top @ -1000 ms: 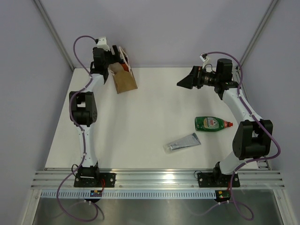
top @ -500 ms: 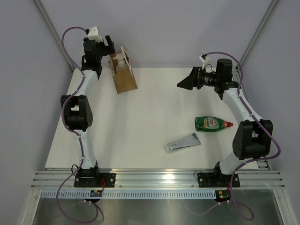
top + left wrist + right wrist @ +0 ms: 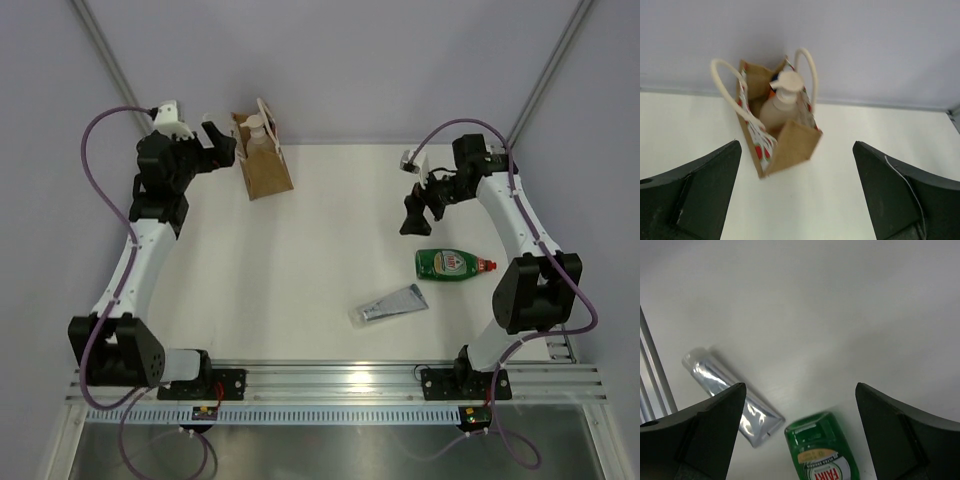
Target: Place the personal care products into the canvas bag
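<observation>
The canvas bag stands at the back left by the wall; in the left wrist view its white handles stand up. The beige pump bottle stands upright inside it. A sliver of orange shows behind the pump bottle. My left gripper is open and empty, just left of the bag. The green red-capped bottle lies on the right, the silver tube in front of it. My right gripper is open and empty above them; bottle and tube lie below it.
Grey walls close the back and sides, with slanted corner posts. An aluminium rail runs along the near edge, carrying both arm bases; it also shows at the left of the right wrist view.
My left arm has drawn back to the left from the bag, leaving the pump bottle standing in it. My right gripper has swung down and forward to above the green bottle.
</observation>
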`<action>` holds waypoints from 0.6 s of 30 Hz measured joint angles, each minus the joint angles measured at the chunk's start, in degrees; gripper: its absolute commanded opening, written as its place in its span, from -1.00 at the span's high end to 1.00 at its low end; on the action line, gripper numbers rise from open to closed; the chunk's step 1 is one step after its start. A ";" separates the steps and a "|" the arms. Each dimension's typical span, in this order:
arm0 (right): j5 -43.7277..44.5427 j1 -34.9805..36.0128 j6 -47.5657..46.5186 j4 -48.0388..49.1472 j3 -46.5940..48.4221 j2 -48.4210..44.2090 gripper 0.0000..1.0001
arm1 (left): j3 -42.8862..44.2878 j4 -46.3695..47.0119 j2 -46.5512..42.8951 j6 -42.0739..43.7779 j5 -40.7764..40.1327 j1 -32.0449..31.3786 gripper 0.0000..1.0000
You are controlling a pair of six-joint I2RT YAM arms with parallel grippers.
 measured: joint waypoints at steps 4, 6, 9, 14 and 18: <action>6.32 -1.44 -15.89 -8.92 -6.80 -4.17 -0.99 | -13.66 -3.04 -14.97 -0.68 4.85 -0.02 -0.98; 8.94 -3.61 -21.53 -11.74 -9.86 -6.27 -0.99 | -20.50 -4.92 -21.53 -1.01 6.54 -0.07 -0.98; 13.44 -7.52 -27.10 -12.74 -15.15 -9.14 -0.99 | -28.76 -8.87 -29.46 -2.34 8.00 -0.07 -0.98; 20.98 -9.73 -31.06 -7.98 -27.39 -13.75 -0.99 | -38.53 -13.05 -38.64 -5.57 8.15 -0.07 -0.98; 25.99 -8.72 -30.91 -1.36 -31.74 -13.09 -0.99 | -40.54 -15.02 -39.98 -8.31 8.41 -0.07 -0.98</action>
